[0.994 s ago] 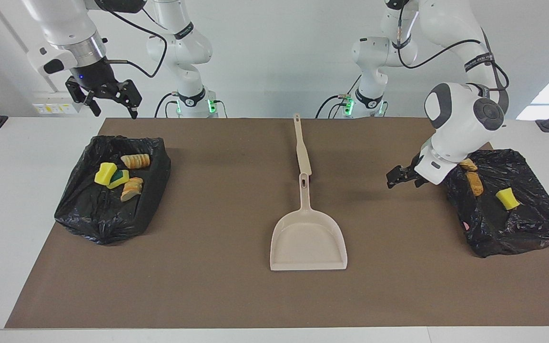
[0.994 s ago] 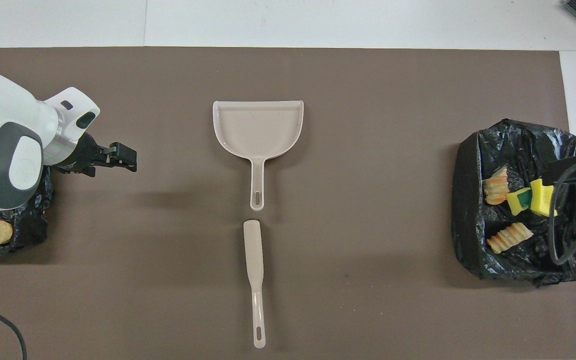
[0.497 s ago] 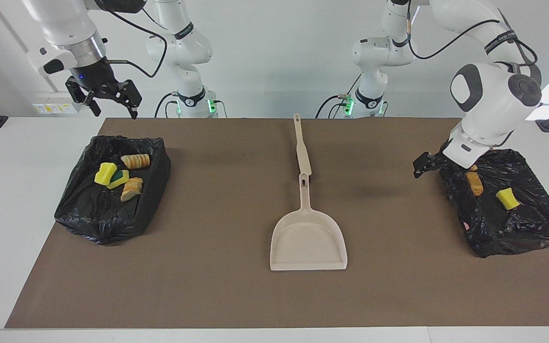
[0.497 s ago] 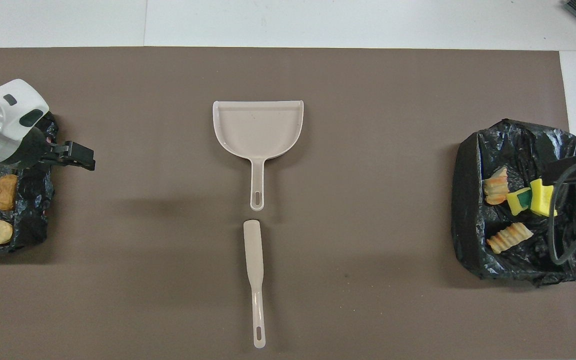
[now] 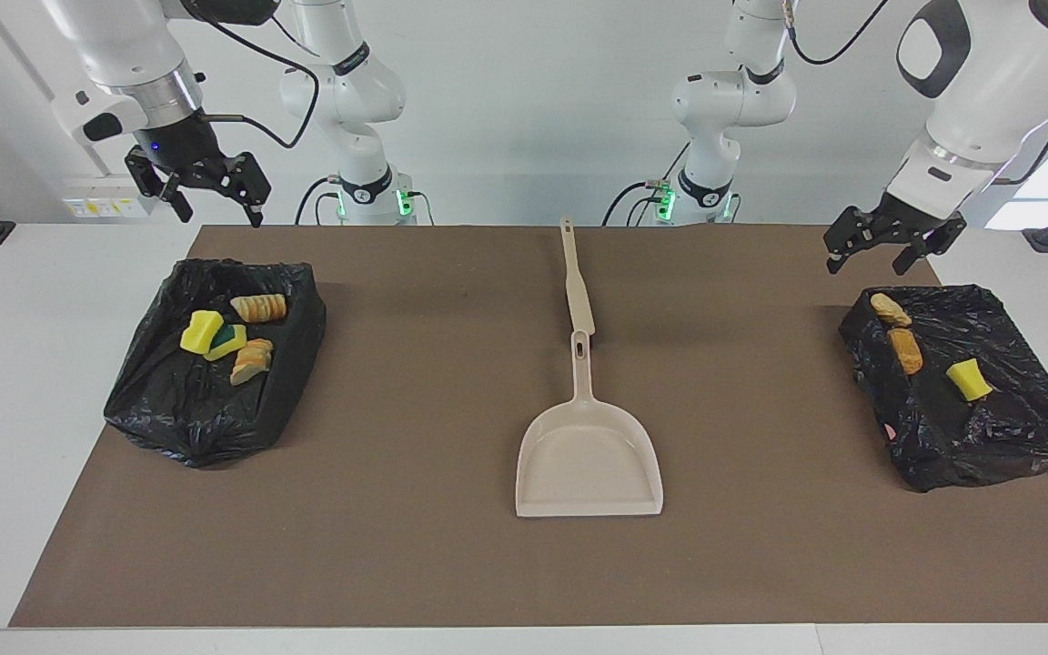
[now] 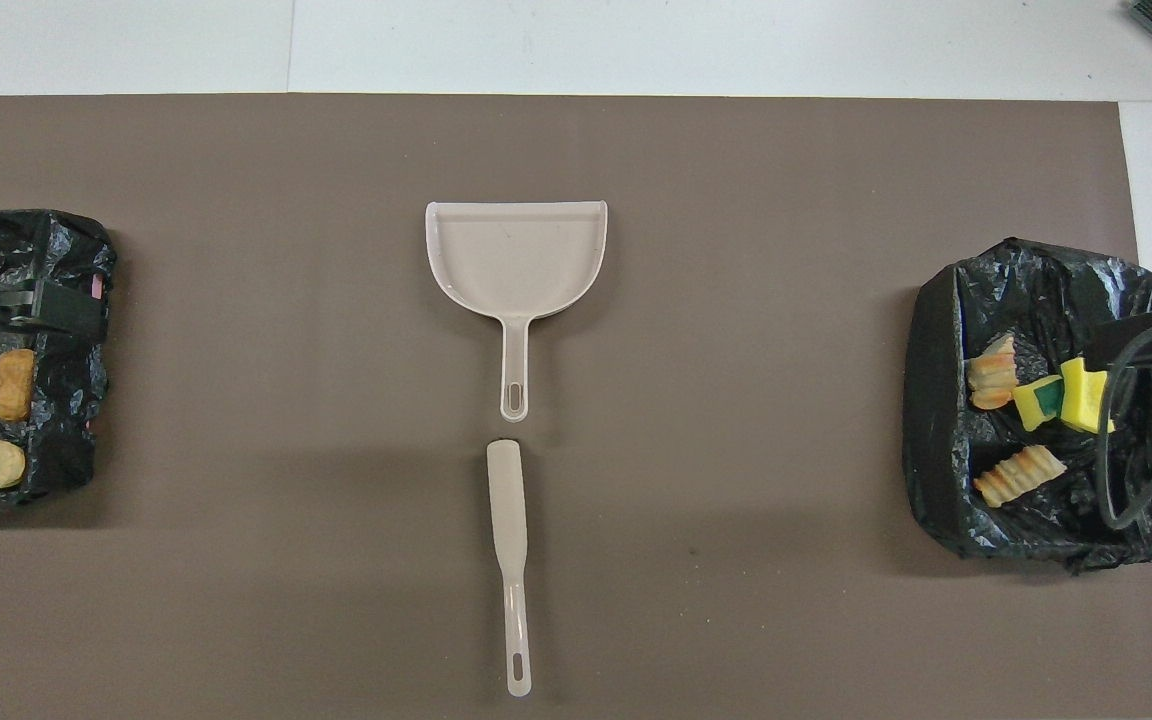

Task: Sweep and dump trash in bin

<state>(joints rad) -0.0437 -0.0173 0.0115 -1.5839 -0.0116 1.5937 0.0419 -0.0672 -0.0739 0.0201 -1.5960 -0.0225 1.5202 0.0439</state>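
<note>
The trash (image 5: pixel 226 335) looks light, soft and squashy, best pinched across each chunk's middle; left hand (image 5: pixel 883 244) and right hand (image 5: pixel 206 188) hang wide, empty

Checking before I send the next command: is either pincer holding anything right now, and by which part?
Nothing is held. The left pincer and right pincer both hang open and empty; the brush and dustpan lie untouched on the mat.

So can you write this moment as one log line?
left gripper: open, raised over table edge | right gripper: open, raised, waiting | dustpan, brush: mid-mat, untouched | trash: in bags
</note>
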